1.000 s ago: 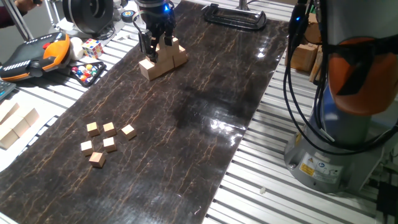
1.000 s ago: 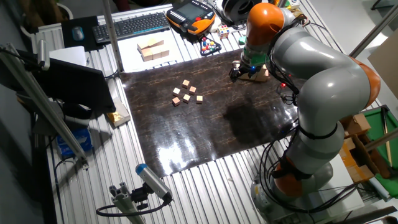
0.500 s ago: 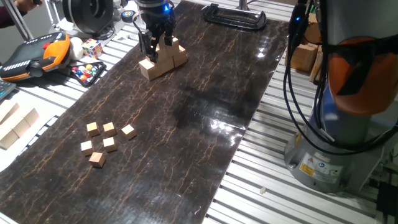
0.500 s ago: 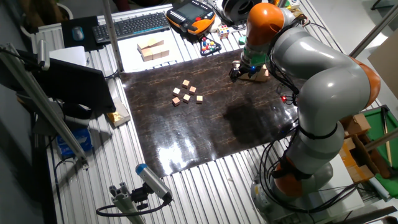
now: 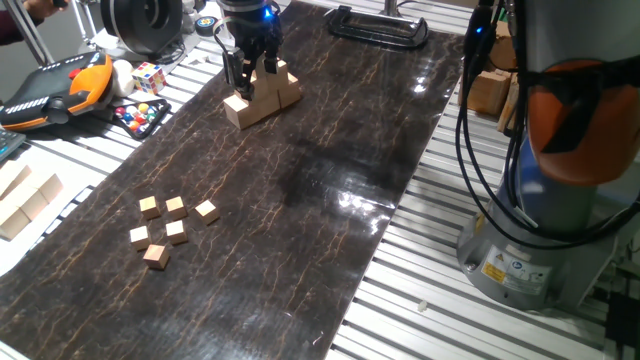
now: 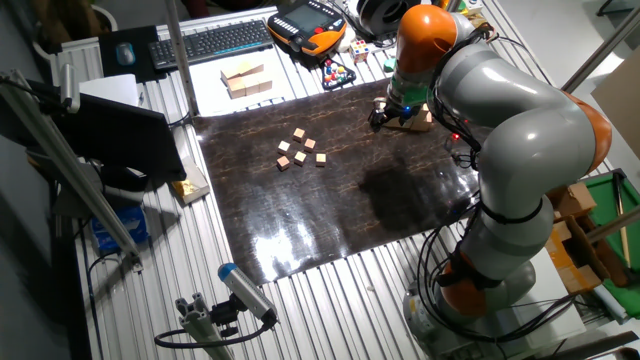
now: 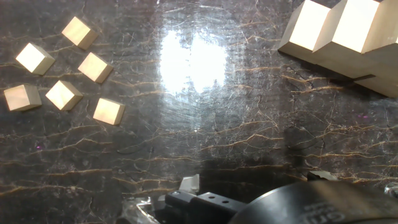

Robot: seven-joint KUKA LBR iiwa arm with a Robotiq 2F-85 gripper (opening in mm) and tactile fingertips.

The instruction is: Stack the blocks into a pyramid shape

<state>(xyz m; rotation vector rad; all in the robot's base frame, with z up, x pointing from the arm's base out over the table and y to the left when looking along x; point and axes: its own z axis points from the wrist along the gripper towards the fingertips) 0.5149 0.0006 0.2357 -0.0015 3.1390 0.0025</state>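
Six small tan wooden blocks [image 5: 170, 228] lie loose in a cluster on the dark marbled mat [image 5: 300, 200], none on top of another. They also show as a small group of blocks [image 6: 300, 150] in the other fixed view and at the top left as blocks [image 7: 65, 71] in the hand view. My gripper [image 5: 250, 78] hangs far from them at the mat's far end, beside a stepped stack of larger wooden pieces [image 5: 265, 98]. Its fingers stand apart and I see nothing held. The stepped stack [image 7: 339, 34] sits top right in the hand view.
A multicoloured puzzle cube [image 5: 149, 77], a tray of marbles [image 5: 140, 118] and an orange-black pendant [image 5: 55, 92] lie left of the mat. Large pale wooden blocks [image 5: 25, 203] sit at the left edge. A black clamp [image 5: 378, 24] is at the mat's far end. The robot base [image 5: 545, 230] stands on the right.
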